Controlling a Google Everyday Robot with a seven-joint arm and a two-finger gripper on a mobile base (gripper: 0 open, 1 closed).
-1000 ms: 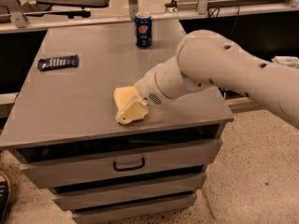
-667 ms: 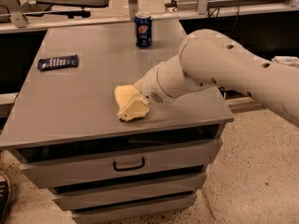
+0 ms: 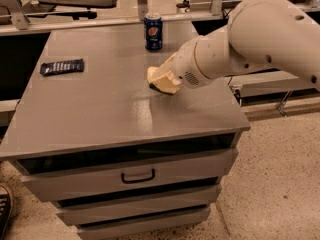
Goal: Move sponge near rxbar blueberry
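Jaws: clamped on the sponge [image 3: 155, 76], as far as we can judge. The pale foam sits right at the tip of the gripper [image 3: 162, 82] with its own thin dark green scouring layer, and we read it as held just off the table [image 3: 110, 119] or barely grazing it. The gripper is at the right-centre of the table, in front of the blue soda can [image 3: 153, 31] and apart from it. The thick cream arm [image 3: 260, 34] comes in from the right edge. The rxbar blueberry [image 3: 62, 66] lies flat near the left edge of the table, well apart from the sponge, with bare grey surface between the two. Below the table top, a drawer [image 3: 137, 175] with a dark handle is closed. We judge the step in hand to be the grasp: the jaws have only just shut, and any carry to the left has yet to start. To do such a carry well, we would hold the sponge low but clear of the surface so the foam does not drag or twist out of the grip. We would move it straight left on a line that passes in front of the can, then stop short of the wrapper. The bar is thin and light and would probably slide at a nudge. We would set the sponge down just beside the bar without touching it, then part the jaws and lift straight up so the foam does not stick and follow.
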